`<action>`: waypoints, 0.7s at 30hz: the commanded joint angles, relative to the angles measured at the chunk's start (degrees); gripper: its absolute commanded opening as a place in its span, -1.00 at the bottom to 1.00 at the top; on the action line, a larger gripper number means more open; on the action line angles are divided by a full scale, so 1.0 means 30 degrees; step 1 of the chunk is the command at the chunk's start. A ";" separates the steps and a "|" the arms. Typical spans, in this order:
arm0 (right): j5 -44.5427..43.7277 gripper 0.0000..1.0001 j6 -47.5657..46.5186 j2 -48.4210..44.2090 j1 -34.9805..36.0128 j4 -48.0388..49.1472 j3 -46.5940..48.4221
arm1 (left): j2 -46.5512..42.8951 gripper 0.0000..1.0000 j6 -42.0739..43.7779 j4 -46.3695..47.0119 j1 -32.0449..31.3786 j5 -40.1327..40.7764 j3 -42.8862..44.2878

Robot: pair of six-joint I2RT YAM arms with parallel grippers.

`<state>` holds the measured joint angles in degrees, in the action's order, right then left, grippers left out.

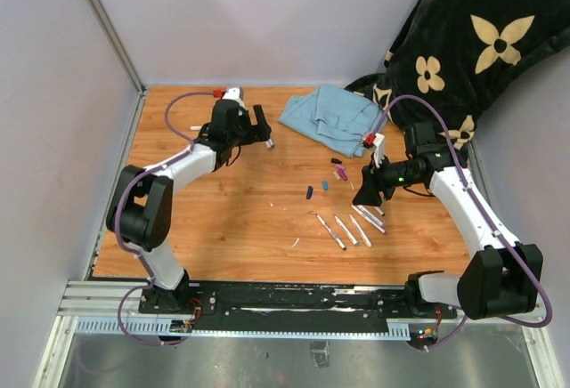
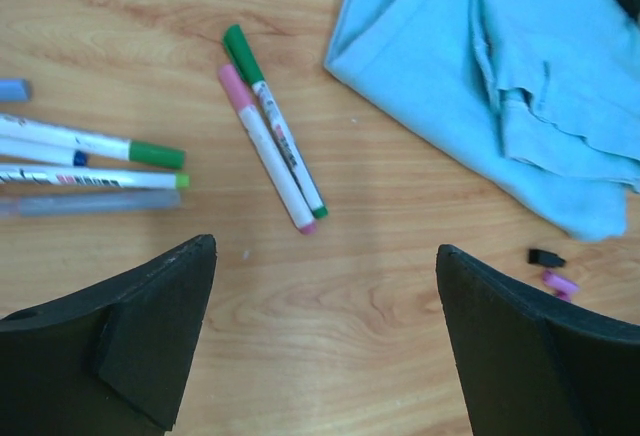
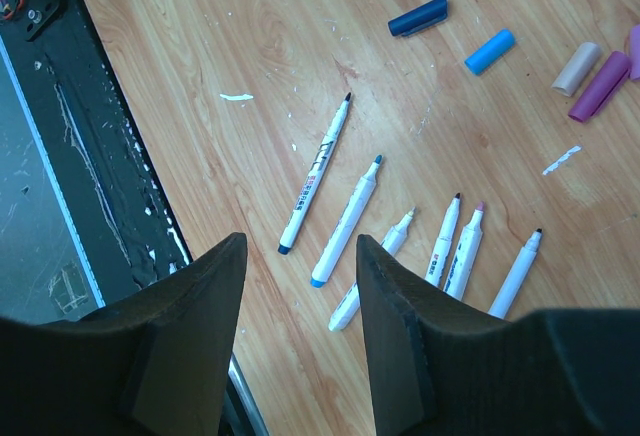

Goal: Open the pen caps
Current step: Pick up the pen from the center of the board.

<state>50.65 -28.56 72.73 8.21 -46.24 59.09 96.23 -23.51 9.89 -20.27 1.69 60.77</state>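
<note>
Left gripper (image 2: pixel 325 248) hangs spread wide and empty. Its work lies at twelve o'clock, a pink cap (image 2: pixel 234 83) and a green cap (image 2: pixel 240 52) on two markers (image 2: pixel 283 161) lying right against each other, so closing here could pinch both barrels or roll one off toward the blue cloth (image 2: pixel 500 76) at two o'clock. Right gripper (image 3: pixel 300 243) sits half-parted with nothing in it above six bare pens (image 3: pixel 345 221), loose caps (image 3: pixel 489 51) scattered at one o'clock, while more capped markers (image 2: pixel 90 141) crowd the left gripper's ten o'clock.
</note>
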 commanded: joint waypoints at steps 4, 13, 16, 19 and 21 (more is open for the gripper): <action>0.0401 -0.02 -0.0347 -0.0340 -0.0568 -0.0379 0.0356 | 0.3552 0.52 0.1055 -0.3849 0.0699 0.0840 0.4423; 0.0430 -0.02 -0.0380 -0.0368 -0.0570 -0.0378 0.0359 | 0.7612 -0.08 0.0299 -0.7021 0.0703 0.0731 0.9001; 0.0403 -0.02 -0.0384 -0.0378 -0.0570 -0.0379 0.0386 | 0.8324 -0.10 0.0299 -0.7526 0.0700 0.0746 0.9789; 0.0386 -0.02 -0.0405 -0.0421 -0.0568 -0.0378 0.0357 | 0.8867 -0.19 0.0167 -0.7972 0.0713 0.0844 1.0459; 0.0415 -0.02 -0.0413 -0.0397 -0.0568 -0.0384 0.0357 | 0.9178 -0.20 0.0253 -0.8218 0.0699 0.0730 1.0798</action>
<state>51.00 -28.58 72.71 8.21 -46.37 59.09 122.26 -22.59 -11.86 -18.44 3.86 89.97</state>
